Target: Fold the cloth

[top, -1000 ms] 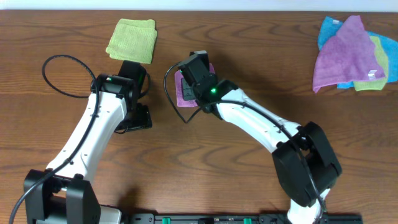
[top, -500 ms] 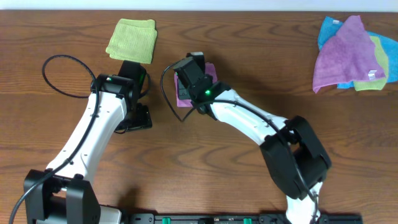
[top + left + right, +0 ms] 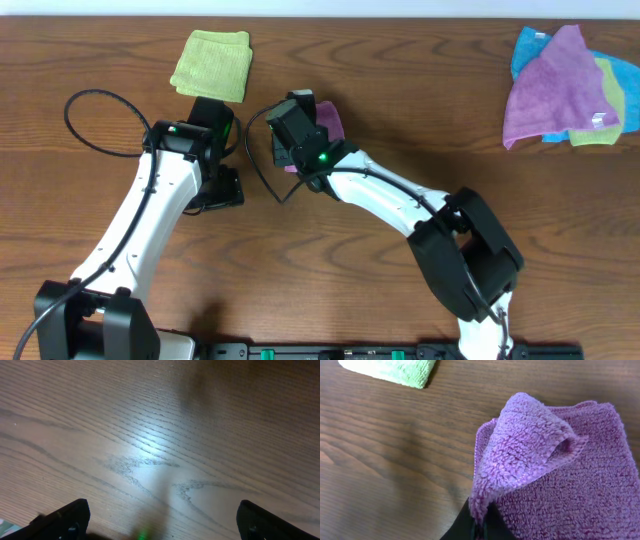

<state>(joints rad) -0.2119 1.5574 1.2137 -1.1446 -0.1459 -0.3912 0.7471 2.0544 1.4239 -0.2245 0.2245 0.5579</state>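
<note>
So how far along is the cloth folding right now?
Done: the cloth looks folded into a small pad. In hand: the right gripper pinches a raised flap of it. To do: lay that flap flat and let go; the left gripper is open over bare table.

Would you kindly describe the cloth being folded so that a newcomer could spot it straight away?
On the wooden table, look near the middle of the far side, just right of the folded lime-green towel. There lies a folded pinkish-purple towel, one corner pinched up by the right claw. The paler purple towel sits in the far-right heap.
</note>
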